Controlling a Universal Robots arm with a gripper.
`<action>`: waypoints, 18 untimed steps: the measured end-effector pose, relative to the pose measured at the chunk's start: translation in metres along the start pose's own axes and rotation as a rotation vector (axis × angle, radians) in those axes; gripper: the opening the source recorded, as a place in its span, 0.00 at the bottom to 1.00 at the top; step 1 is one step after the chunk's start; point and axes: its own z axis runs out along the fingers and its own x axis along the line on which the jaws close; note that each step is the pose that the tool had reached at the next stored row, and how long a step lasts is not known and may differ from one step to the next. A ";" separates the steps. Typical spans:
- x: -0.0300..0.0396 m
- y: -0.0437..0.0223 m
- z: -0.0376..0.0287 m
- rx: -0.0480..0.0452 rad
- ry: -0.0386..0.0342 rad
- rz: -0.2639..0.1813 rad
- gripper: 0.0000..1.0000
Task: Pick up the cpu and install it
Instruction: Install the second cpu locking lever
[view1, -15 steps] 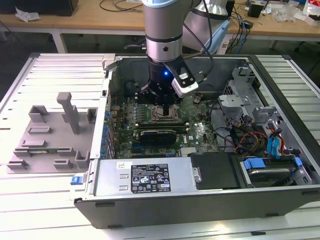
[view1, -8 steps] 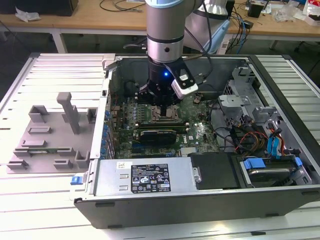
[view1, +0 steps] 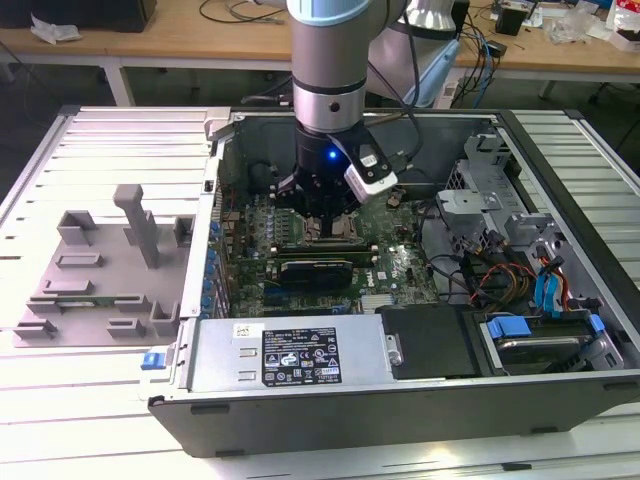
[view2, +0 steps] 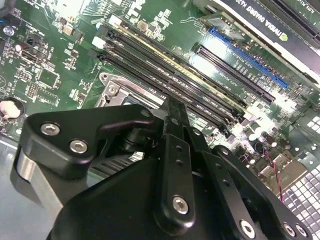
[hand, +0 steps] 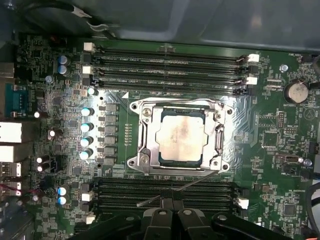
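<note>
Green motherboard (hand: 280, 165) holds cpu (hand: 181, 135) in socket frame (hand: 145, 134).

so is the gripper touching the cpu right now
Apart. In the first wrist view the cpu lies in the socket frame, and the gripper sits over the lower memory slots.

above socket frame (hand: 180, 136): open | flanks: memory slots (hand: 165, 65)
</note>
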 end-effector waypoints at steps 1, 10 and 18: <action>0.0000 0.0000 0.0000 0.0001 0.0001 0.000 0.11; 0.0014 0.0002 0.0003 -0.0001 -0.0002 0.000 0.11; 0.0033 0.0002 0.0002 0.0000 -0.0004 0.000 0.11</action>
